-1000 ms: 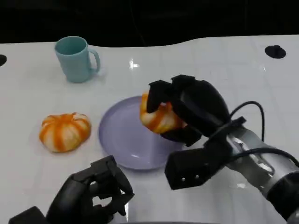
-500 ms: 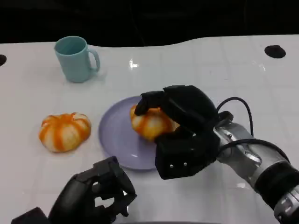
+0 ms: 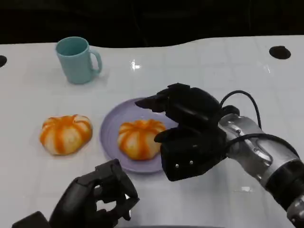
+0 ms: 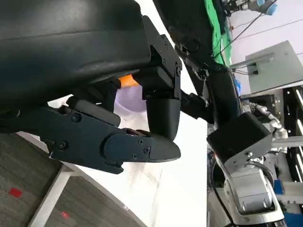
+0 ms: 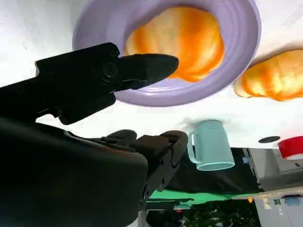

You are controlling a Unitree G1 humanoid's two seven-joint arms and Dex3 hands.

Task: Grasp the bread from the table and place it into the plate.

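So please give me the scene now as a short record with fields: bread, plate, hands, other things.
bread in plate: bun lies in the purple plate, free of any hand
bread on table: second bun, beside the plate
right hand: fingers apart, over the plate's edge, holds nothing
left hand: curled in, holds nothing, near table edge
other: teal mug, upright, behind the plate
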